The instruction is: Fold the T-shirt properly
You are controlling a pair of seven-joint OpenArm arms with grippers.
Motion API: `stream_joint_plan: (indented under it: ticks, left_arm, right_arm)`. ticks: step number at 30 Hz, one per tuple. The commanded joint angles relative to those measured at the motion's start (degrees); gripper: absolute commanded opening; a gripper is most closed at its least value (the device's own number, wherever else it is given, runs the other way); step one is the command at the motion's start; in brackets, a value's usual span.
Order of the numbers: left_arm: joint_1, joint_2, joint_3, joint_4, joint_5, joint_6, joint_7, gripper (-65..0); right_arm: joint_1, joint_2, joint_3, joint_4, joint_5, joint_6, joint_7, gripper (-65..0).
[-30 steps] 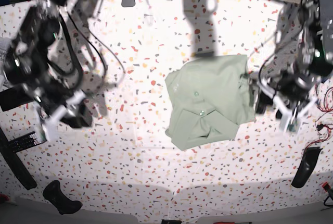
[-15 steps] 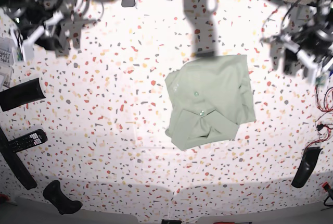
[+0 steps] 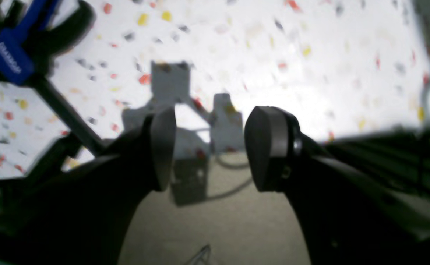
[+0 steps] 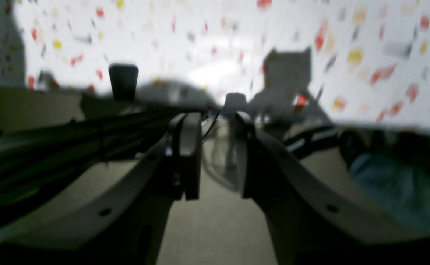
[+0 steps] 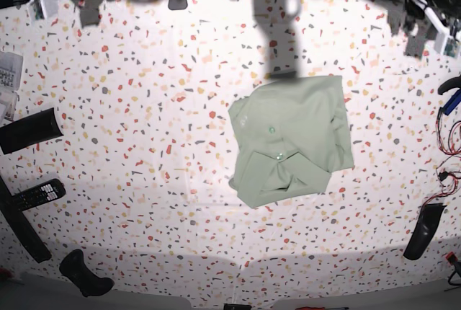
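The T-shirt (image 5: 292, 140) lies folded mid-desk, right of centre, long axis running near to far, well apart from both raised arms; the spread, empty left pincer (image 3: 209, 149) looks nearer than the narrowly parted, empty right pincer (image 4: 218, 158).

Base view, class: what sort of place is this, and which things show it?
Probably a robotics lab workbench: two robot arms end in the left gripper and right gripper over a speckled table, loose cables trail, and a folded T-shirt lies there.

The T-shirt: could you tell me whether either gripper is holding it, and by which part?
Neither. The T-shirt lies folded on the table; the left gripper and right gripper hold nothing.
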Motion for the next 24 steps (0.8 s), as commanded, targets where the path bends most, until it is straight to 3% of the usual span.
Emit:
stream_joint_plan:
  ticks: [1,11,15,20,24]
  left_arm:
    - [1.36,-0.61,-0.48,0.98,-0.09,-0.07,-0.74,-34.5]
    - [9.33,6.38,-0.46,-1.4,-0.09,-5.11,-1.2,-34.5]
    - [9.4,7.48,-0.42,-8.72,-0.11,-7.98,-5.66,-34.5]
    - [5.49,7.45,-0.42,-18.99,-0.09,-10.91,-6.4,-34.5]
    - [1.88,7.45,-0.42,-28.48,-0.09,-12.0,-6.49,-34.5]
  right_arm:
    - [-1.33,0.22,0.35,0.87,0.59,0.47,0.83,-50.1]
    - [-2.51,0.22,0.31,-4.22,0.39,0.47,0.87,-50.1]
    - [-2.49,0.61,0.2,-13.16,0.42,0.47,3.19,-50.1]
    - [-2.34,4.42,-2.99,-24.83,-0.22,0.47,7.41,-50.1]
    - [-2.16,8.09,-9.6,-31.78,-5.11,0.47,11.08,-50.1]
